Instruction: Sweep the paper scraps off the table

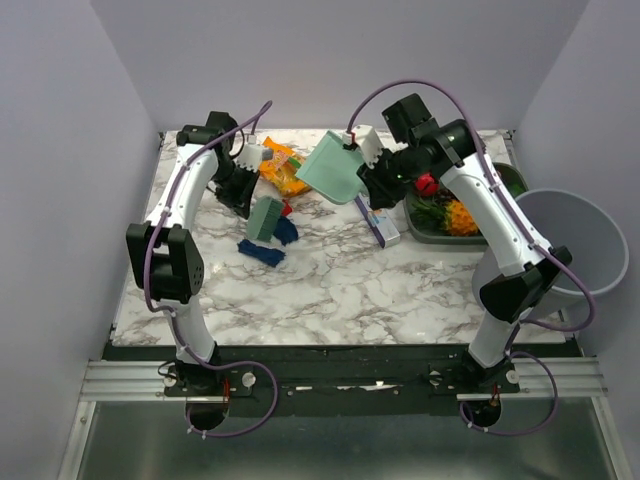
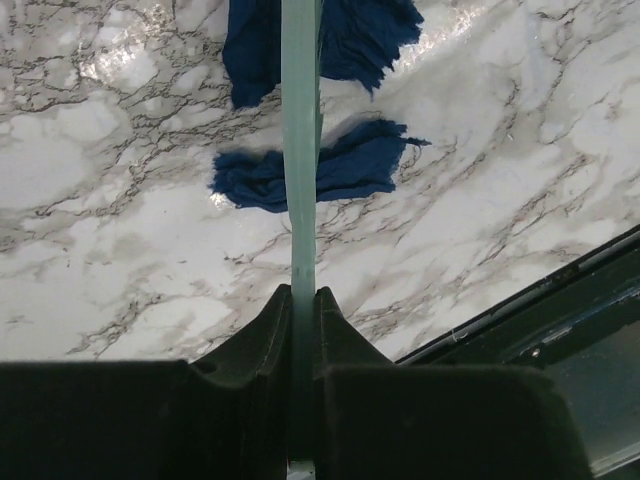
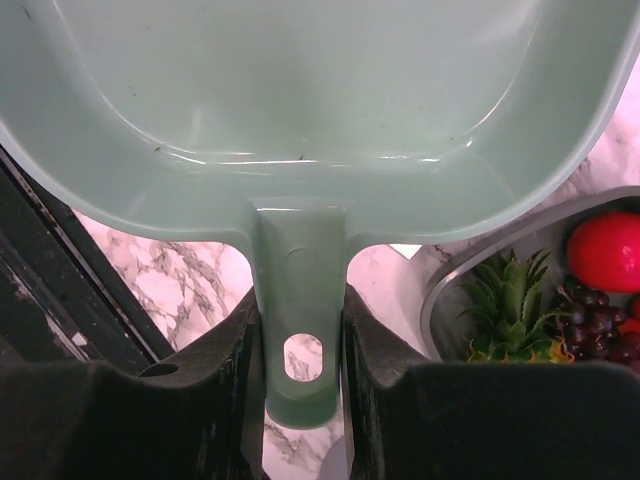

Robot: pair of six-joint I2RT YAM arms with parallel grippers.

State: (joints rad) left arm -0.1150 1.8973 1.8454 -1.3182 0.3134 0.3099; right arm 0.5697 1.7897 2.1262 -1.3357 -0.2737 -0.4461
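On the marble table [image 1: 330,290], two dark blue paper scraps [image 1: 262,252] lie left of centre, and a small red scrap [image 1: 287,208] shows just behind them. My left gripper [image 1: 243,195] is shut on a green hand brush [image 1: 265,218] held above the scraps. In the left wrist view the brush [image 2: 300,150] shows edge-on between my fingers [image 2: 300,300], with the blue scraps [image 2: 350,165] beyond it. My right gripper [image 1: 372,180] is shut on the handle of a pale green dustpan [image 1: 335,165], held tilted above the table. The right wrist view shows the handle [image 3: 300,320] and an empty pan [image 3: 300,100].
An orange snack bag [image 1: 280,168] lies at the back, behind the brush. A small white and purple box [image 1: 383,228] lies near centre. A tray [image 1: 425,235] of fruit with a round red fruit [image 3: 605,250] stands at right. A grey bin [image 1: 580,235] stands off the table's right edge.
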